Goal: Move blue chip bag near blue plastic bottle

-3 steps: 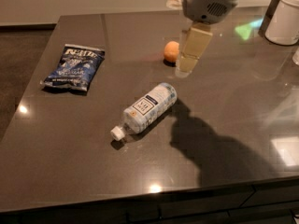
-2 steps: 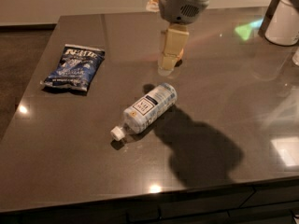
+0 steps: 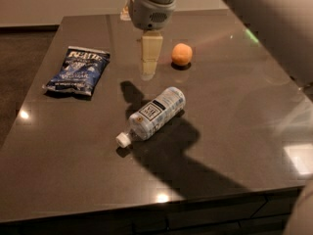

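The blue chip bag (image 3: 77, 71) lies flat on the dark table (image 3: 234, 131), at the left. The blue plastic bottle (image 3: 155, 113) lies on its side near the table's middle, with its white cap (image 3: 123, 139) pointing to the front left. The bag and the bottle are apart. My gripper (image 3: 150, 58) hangs below the grey wrist, above the table behind the bottle and to the right of the bag. It holds nothing that I can see.
A round orange fruit (image 3: 181, 54) sits on the table just right of the gripper. The arm's shadow falls across the bottle and the table's front. The table's edges run along the left and the front.
The gripper has moved left, toward the chip bag's side of the table. The orange now shows to its right. The bag and the bottle lie as before.
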Controlling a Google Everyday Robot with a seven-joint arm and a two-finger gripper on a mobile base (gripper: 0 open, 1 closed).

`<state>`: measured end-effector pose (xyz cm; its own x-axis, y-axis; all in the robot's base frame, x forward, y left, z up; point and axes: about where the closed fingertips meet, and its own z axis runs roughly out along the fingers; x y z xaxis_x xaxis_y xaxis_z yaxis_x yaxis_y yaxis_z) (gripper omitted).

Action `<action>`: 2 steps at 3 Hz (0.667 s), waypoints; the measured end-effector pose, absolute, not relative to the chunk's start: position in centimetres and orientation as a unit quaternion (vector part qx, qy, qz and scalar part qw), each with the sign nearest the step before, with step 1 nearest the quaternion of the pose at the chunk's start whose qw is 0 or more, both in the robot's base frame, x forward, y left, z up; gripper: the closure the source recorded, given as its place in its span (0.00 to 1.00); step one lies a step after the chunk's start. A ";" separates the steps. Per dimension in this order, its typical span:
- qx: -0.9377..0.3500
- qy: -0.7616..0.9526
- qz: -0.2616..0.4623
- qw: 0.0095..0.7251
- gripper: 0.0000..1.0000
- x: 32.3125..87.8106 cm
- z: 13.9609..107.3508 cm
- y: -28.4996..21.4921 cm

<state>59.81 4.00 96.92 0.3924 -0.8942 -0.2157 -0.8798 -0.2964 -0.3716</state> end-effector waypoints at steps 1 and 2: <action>-0.834 0.512 -0.016 0.206 0.00 60.8 95.9 6.5; -0.863 0.464 -0.008 0.200 0.00 61.9 95.2 8.2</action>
